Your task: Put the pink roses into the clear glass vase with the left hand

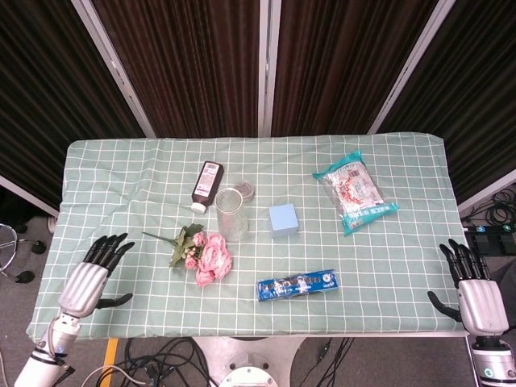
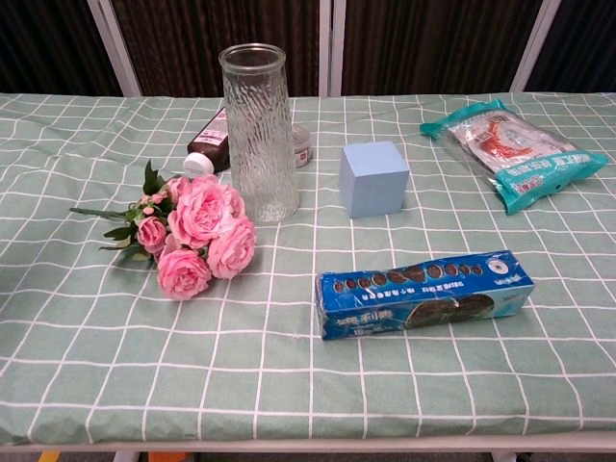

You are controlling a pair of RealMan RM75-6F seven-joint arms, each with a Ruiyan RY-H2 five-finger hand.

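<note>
We see our left hand [image 1: 87, 278] empty, fingers spread, near the roses [image 1: 203, 254] lying beside the upright vase [image 1: 230, 213].

Head cam looks steeply down, far; chest cam low, near (but well above the table); both share tabletop [image 1: 403, 258].

Each robot hand [image 1: 87, 278] has a silver palm and black fingers.
</note>
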